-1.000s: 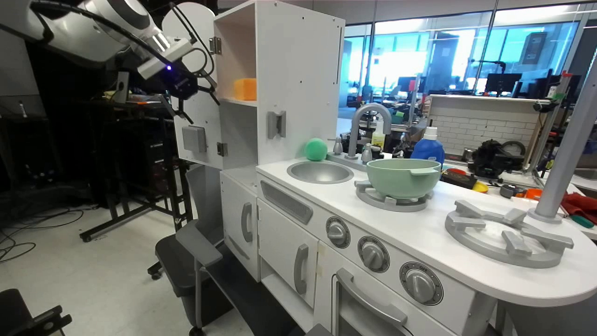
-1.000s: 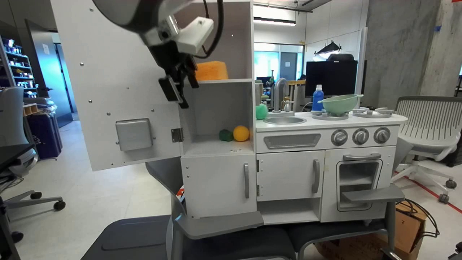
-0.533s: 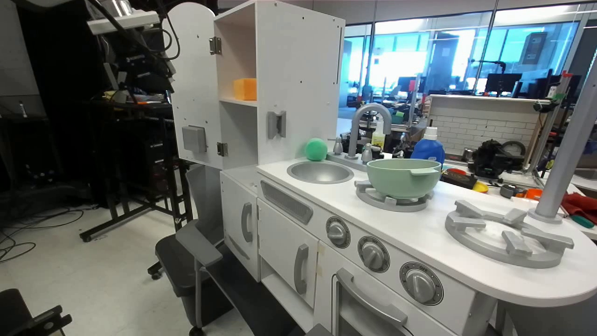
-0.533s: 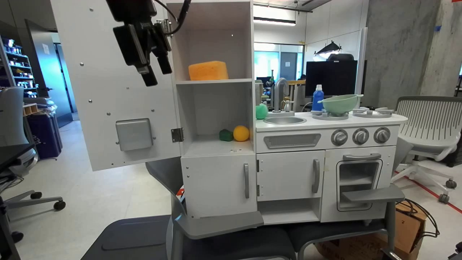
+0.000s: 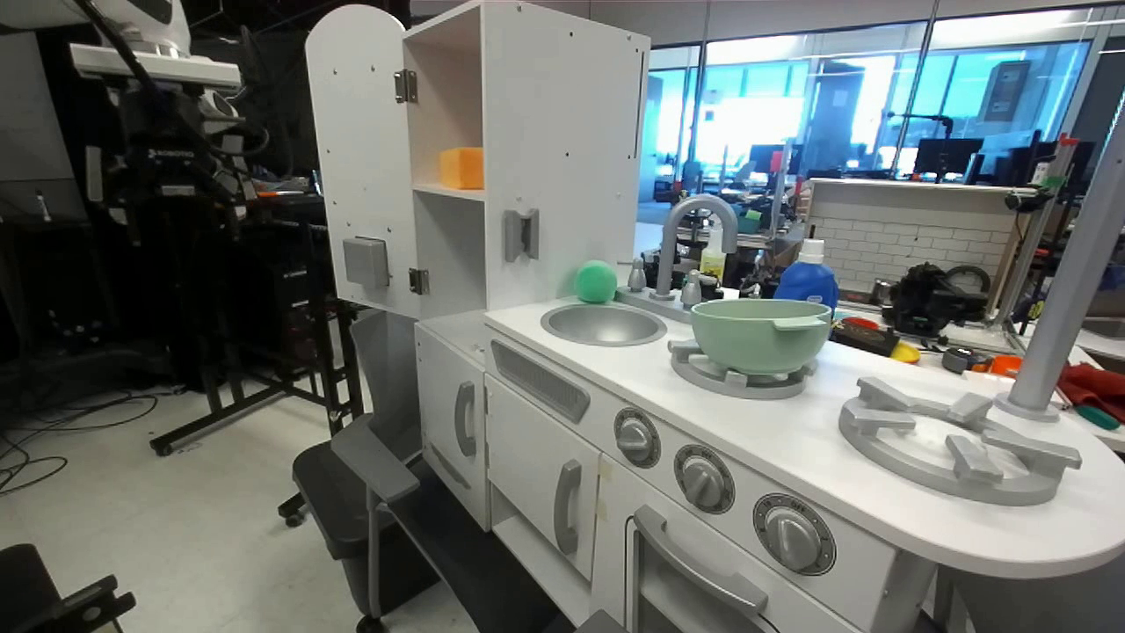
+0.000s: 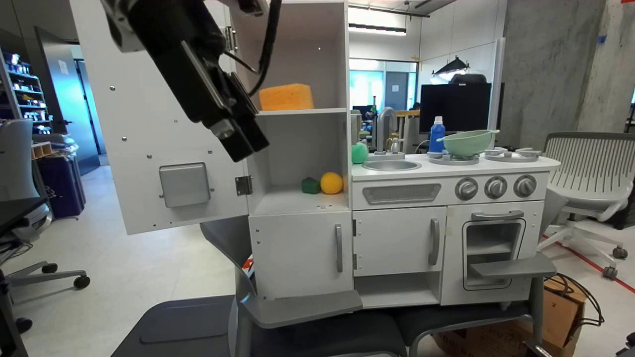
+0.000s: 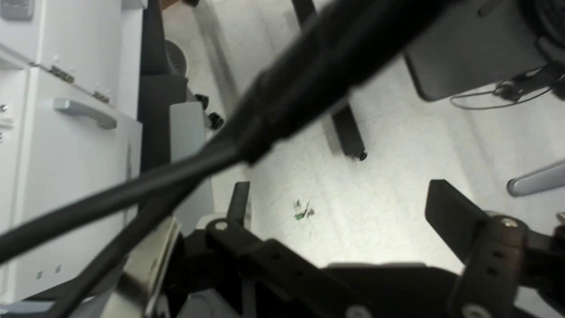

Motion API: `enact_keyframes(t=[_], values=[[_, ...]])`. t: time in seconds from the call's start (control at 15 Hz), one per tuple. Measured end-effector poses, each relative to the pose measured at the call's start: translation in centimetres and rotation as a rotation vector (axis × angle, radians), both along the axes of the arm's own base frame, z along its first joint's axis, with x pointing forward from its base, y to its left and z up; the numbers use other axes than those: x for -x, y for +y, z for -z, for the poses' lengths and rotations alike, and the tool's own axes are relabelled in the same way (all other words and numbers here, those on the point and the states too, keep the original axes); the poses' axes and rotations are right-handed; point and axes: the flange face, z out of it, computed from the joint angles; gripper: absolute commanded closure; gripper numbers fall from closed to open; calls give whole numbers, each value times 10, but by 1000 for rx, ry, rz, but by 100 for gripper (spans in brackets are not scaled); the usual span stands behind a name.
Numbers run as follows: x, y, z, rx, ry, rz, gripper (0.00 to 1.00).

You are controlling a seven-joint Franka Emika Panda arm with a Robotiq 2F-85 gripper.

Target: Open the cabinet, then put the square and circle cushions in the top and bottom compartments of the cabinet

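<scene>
A tall cabinet (image 5: 567, 114) of smooth, flat white panels stands with its round-topped door (image 5: 362, 132) swung open on metal hinges (image 5: 406, 86). In its upper compartment (image 6: 297, 59) rests an orange block (image 6: 286, 97), boxy with softened edges. In the lower compartment (image 6: 302, 144) lie a yellow-orange ball (image 6: 331, 183) and, just beside it, a dark green angular piece (image 6: 311, 186); whether they touch is hard to tell. The black gripper (image 7: 339, 190) hangs apart from the cabinet, and the wrist view shows its fingers spread wide, with pale floor (image 7: 375, 212) between them.

Next to the cabinet, a smooth white counter (image 5: 633, 369) carries a green ball (image 5: 595, 281) near a round, metallic-grey sink (image 5: 603, 325), a curved grey tap (image 5: 667, 255) and ring-shaped grey burners (image 5: 973, 459); a rounded mint-green bowl (image 5: 760, 334) sits on a burner. A blue bottle (image 5: 807, 281) is near the bowl.

Two hinges hold the door. There is one orange block, one angular piece and two balls: one in the cabinet, one on the counter. Burners number two, and three round grey knobs (image 5: 703, 482) line the front below.
</scene>
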Motion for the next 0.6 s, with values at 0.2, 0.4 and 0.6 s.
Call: enact_keyframes(t=[0.2, 0.4, 0.6], values=[[35, -17, 29, 104, 145, -21, 0], [66, -34, 51, 181, 227, -60, 0], [86, -45, 57, 180, 205, -74, 0]])
